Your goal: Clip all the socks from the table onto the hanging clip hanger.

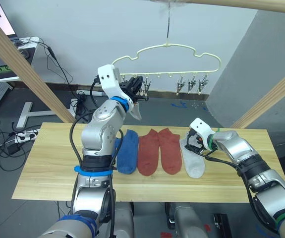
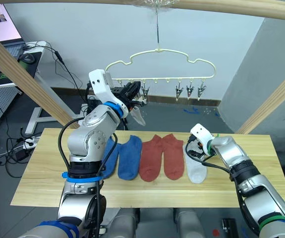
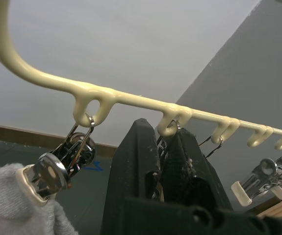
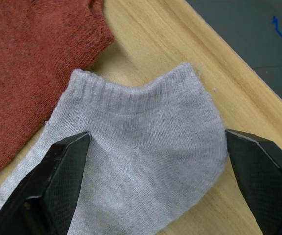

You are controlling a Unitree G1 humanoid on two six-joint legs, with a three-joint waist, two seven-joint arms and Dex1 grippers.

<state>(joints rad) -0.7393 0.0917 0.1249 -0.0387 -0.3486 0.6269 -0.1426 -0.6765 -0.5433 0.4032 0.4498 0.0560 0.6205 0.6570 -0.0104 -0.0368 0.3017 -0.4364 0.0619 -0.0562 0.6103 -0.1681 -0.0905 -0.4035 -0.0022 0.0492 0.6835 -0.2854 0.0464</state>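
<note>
1. The clip hanger (image 2: 159,64) hangs by its hook from the wooden pole across the top of the frame, upper centre, with a row of small metal clips along its lower bar.
2. One light grey sock (image 3: 13,208) (image 2: 138,116) is already pinched in a clip (image 3: 57,164) near the left end of that row; in the right eye view it dangles just right of the raised arm.
3. The left hand (image 2: 132,91) is lifted to the clip row, left of centre. In the left wrist view its two black fingers (image 3: 136,161) stand close together on either side of the next clip; whether they press it I cannot tell.
4. Three empty clips (image 2: 189,90) hang at the right end of the bar.
5. On the tabletop (image 2: 48,191), centre of frame, lie two blue socks (image 2: 129,157), then two rust-red socks (image 2: 162,156), then a second grey sock (image 2: 196,166), side by side.
6. The right hand (image 2: 197,148) is low over the cuff end of that grey sock, fingers (image 4: 57,166) spread wide on either side of it, gripping nothing.
</note>
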